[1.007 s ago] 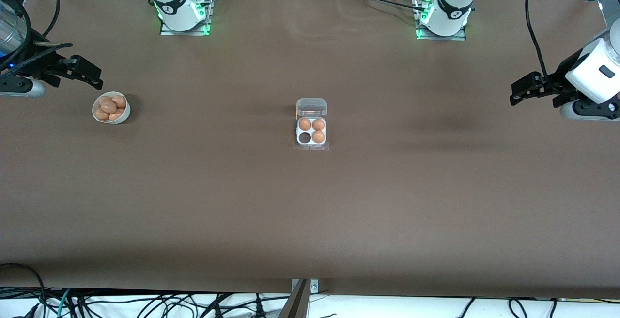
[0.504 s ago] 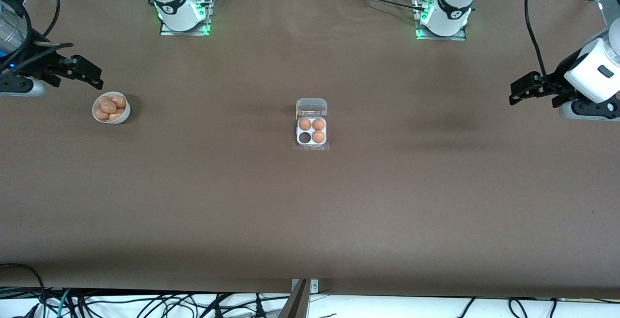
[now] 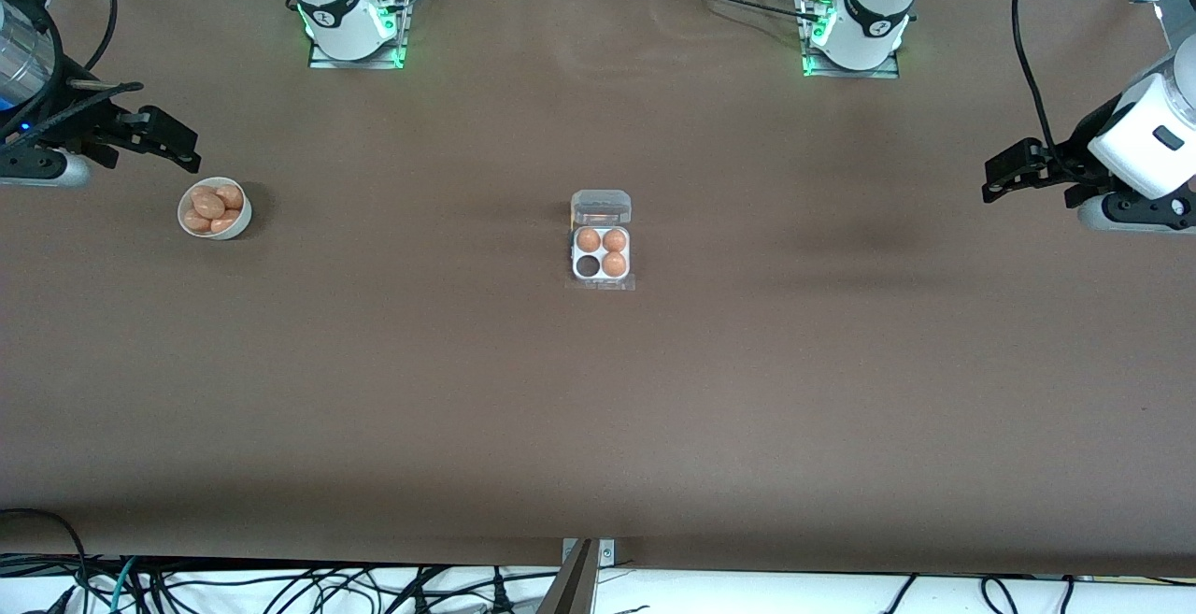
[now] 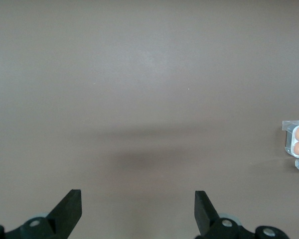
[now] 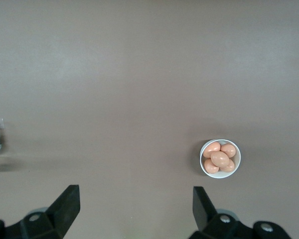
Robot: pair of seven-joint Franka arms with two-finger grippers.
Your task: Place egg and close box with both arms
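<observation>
Aloft, left pincer [image 3: 998,177] agape, right pincer [image 3: 177,149] agape

Desk [image 3: 598,427]: matt brown covering, faintly rippled. Box [image 3: 601,254]: white tray, clear glossy plastic lid. Eggs in bowl [image 3: 214,207]: smooth, tan, slight sheen. Bowl [image 3: 245,213]: smooth white, glossy finish.

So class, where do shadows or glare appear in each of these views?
Front view: a soft dark shadow on the table toward the left arm's end; green glow at both bases. Left wrist view: a blurred shadow band on the table. Right wrist view: a dark shadow left of the bowl.
</observation>
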